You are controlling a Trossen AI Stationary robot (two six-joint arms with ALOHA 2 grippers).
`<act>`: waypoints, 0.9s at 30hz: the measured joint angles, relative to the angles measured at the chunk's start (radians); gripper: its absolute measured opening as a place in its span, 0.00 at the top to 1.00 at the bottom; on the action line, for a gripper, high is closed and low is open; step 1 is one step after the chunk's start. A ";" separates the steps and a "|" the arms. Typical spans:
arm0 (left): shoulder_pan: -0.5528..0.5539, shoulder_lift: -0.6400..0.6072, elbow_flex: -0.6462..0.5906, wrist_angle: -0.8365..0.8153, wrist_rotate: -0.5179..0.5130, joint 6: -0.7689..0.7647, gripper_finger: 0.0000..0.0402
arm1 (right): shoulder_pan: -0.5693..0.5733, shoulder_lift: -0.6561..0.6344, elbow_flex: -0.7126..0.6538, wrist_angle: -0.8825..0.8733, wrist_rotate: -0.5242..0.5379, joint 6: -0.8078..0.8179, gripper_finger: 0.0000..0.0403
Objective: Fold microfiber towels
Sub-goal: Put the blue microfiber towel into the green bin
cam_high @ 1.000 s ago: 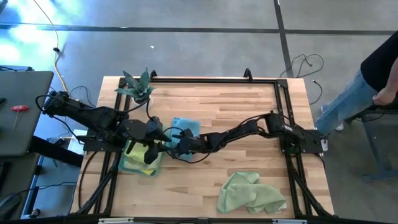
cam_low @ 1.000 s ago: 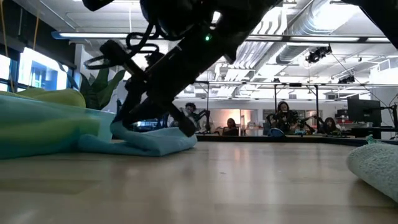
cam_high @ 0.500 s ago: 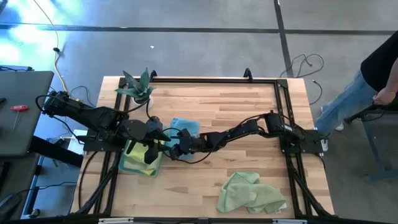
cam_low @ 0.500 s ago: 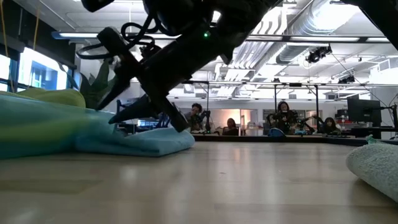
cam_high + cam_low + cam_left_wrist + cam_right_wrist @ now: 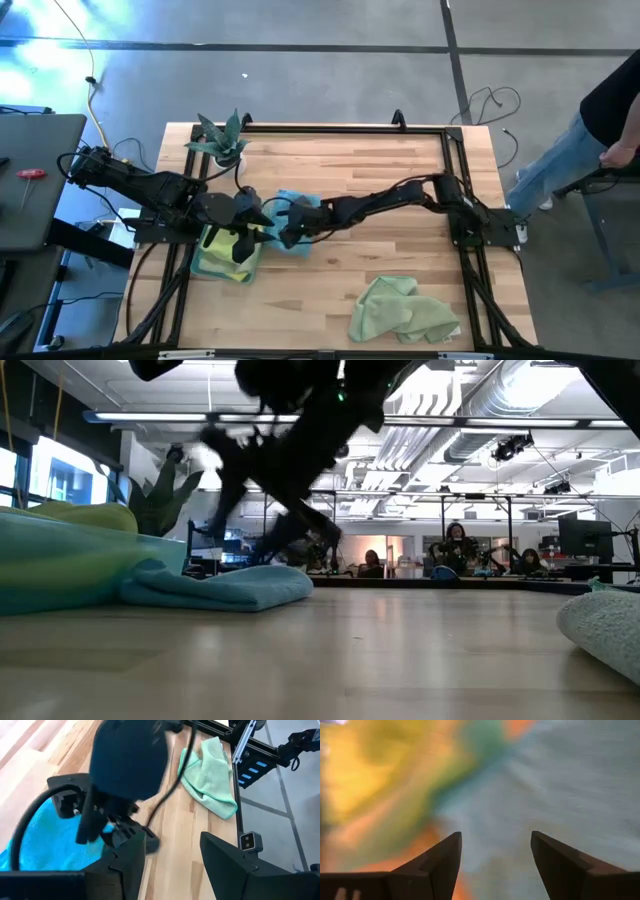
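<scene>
A sky blue towel (image 5: 298, 205) lies folded on the table, shown in the low view as a flat bundle (image 5: 225, 586). Left of it, a teal bin of pale green and yellow towels (image 5: 216, 258) rests on the wood (image 5: 60, 560). My right gripper (image 5: 270, 525) hovers open just above the blue towel (image 5: 560, 780), with nothing between its fingers (image 5: 440, 860). Above the bin, my left gripper (image 5: 172, 855) waits open and empty. A crumpled pale green towel (image 5: 402, 310) lies near the front edge.
A small spiky potted plant (image 5: 224, 140) stands at the far left corner. A black frame (image 5: 452, 150) runs along the table's far and right sides. A person stands beyond the right edge (image 5: 600, 130). Bare wood shows in the table's middle (image 5: 380, 260).
My right gripper has opened, let go of the blue towel and risen off it, tipping as it went up. The blue towel stays on the table as a flat folded bundle.
</scene>
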 joint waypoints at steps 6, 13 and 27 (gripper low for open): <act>0.000 0.000 0.000 -0.001 -0.024 0.000 0.56 | -0.006 0.018 0.000 -0.094 0.037 -0.138 0.45; 0.000 0.000 0.000 -0.003 -0.036 0.001 0.56 | 0.005 0.025 0.000 -0.297 0.179 -0.463 0.46; 0.000 0.000 0.000 -0.003 -0.081 -0.007 0.56 | 0.006 0.013 -0.005 -0.998 0.186 -0.676 0.46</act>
